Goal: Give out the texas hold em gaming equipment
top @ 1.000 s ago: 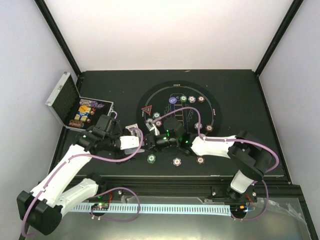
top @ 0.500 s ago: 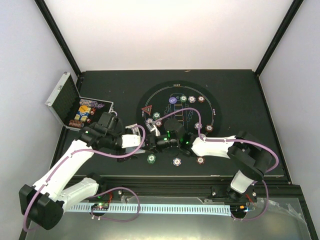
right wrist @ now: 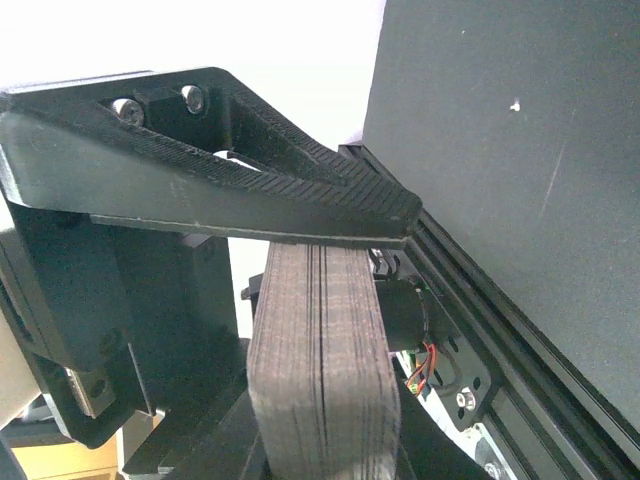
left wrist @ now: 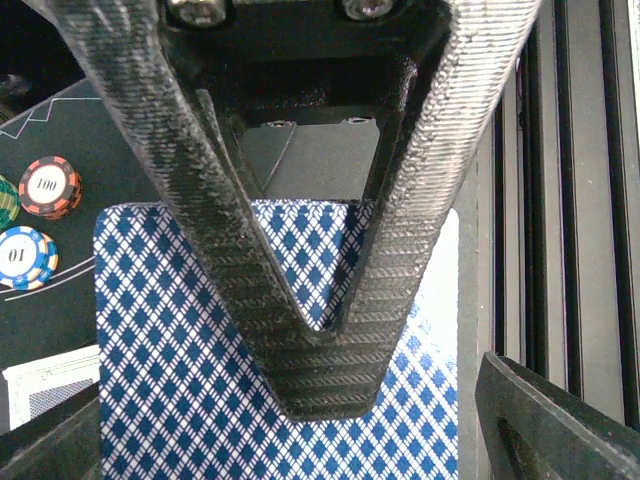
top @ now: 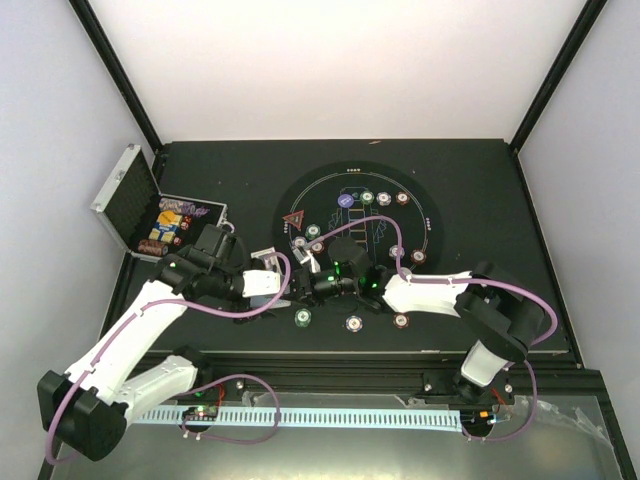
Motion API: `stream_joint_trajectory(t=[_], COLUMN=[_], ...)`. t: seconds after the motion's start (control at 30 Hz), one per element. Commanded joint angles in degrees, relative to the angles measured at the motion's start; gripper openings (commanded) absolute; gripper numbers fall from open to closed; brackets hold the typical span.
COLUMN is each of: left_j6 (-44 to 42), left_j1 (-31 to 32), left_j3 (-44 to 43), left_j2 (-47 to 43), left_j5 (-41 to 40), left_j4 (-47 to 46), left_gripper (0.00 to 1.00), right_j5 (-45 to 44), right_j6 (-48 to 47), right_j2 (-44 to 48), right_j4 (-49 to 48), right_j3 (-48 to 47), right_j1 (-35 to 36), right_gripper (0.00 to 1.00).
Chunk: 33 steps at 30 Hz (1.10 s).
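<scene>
My right gripper (top: 304,284) is shut on a thick deck of playing cards (right wrist: 318,360), clamped between its fingers (right wrist: 300,200) over the mat's near-left edge. In the left wrist view the deck's top card (left wrist: 180,330) shows a blue diamond back. My left gripper (left wrist: 322,370) is open, its fingers on either side of the deck; I cannot tell whether they touch it. In the top view it (top: 287,285) meets the right gripper. Striped chips (top: 354,323) lie round the mat, with a red triangle marker (top: 294,220) at its left. A red chip (left wrist: 50,187) and a blue-white chip (left wrist: 25,257) lie beside the deck.
The round black mat (top: 420,205) fills the table's middle. The open silver case (top: 128,195) with more chips stands at the far left. A loose card (top: 263,257) lies left of the mat. The black rail (top: 400,355) runs along the near edge.
My left gripper has moved a little to the right, closing in on the deck held by my right gripper. The right arm has barely moved.
</scene>
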<state>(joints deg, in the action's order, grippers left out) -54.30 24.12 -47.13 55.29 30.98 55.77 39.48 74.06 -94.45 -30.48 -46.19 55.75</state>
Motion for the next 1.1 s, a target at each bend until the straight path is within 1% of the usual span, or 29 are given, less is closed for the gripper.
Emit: stream_joint_trajectory(t=[0.0,0.1,0.13,0.2,0.37,0.53,0.7,0.8,1.07], left_j6=[-1.84,-1.61,-1.27,-0.19,0.54,1.47,3.04,3.51,3.66], left_j1=[0.35,0.37,0.38,0.4,0.4,0.38,0.4,0.4,0.4], left_j3=[-0.58,-0.05,0.06,0.54,1.19,0.92,1.39,1.21,0.34], left_j2=[-1.39,-0.68,-0.63,-1.04,-1.15,-0.54,-0.93,-0.78,0.34], left_j5=[3.16,2.1,1.68,1.08,0.91,1.03,1.77,1.68,1.29], left_j4=[1.17,1.07,0.71,-0.55,-1.05,-0.75,-1.15,-0.71,-0.26], left_gripper=[0.83,0.83,0.85,0.94,0.99,0.99,0.96,0.94,0.9], right_j5=[-0.78,-0.9,-0.87,-0.81,-0.52,-0.46,-0.53,-1.08,-2.66], right_j6=[-0.06,-0.01,-0.16,-0.28,-0.01,-0.56,-1.12,-1.47,-2.26], right_j2=[-0.55,-0.54,-0.63,-0.93,-1.35,-1.43,-1.61,-1.44,-0.31], right_j4=[-1.97,-2.18,-1.95,-1.67,-2.7,-1.9,-0.58,0.74,3.56], right_j3=[-1.03,-1.22,-1.47,-1.62,-1.72,-2.08,-3.16,-4.08,-4.23], right_j1=[-0.2,-0.2,-0.22,-0.25,-0.22,-0.27,-0.29,-0.28,-0.28], right_gripper=[0.04,0.04,0.04,0.04,0.04,0.04,0.03,0.01,0.01])
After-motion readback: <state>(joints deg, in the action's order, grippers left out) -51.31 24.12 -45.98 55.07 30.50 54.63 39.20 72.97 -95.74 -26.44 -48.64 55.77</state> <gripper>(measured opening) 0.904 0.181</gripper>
